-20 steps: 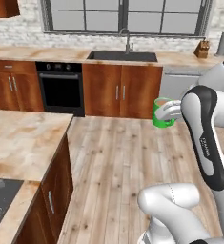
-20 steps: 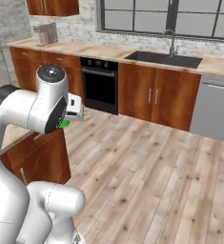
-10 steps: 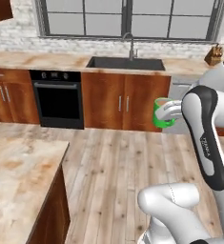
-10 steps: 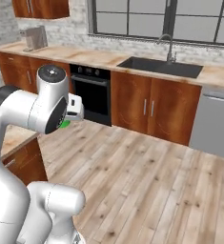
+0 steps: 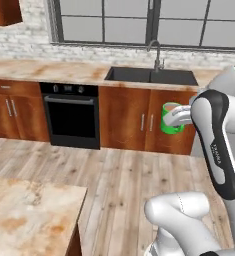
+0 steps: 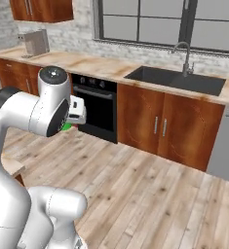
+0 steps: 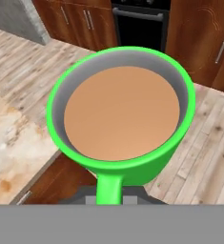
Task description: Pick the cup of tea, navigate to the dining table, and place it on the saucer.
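Your cup of tea (image 7: pixel 120 119) is up in the air, and the claw (image 7: pixel 108 193) is pinched tight on its green handle at 6 o'clock in the hand view. The brown tea sits level inside. In the left base view the cup (image 5: pixel 171 118) hangs at about 2 o'clock, in front of the cabinets under the sink (image 5: pixel 151 76). So step 1, the pick, is done. The drive and the set-down are left, I think. I can't see the saucer yet. A stone-topped kitchen counter (image 5: pixel 24 220) corner shows at 8 o'clock. Since 1 second ago the whole room has slid sideways, so the base is turning.
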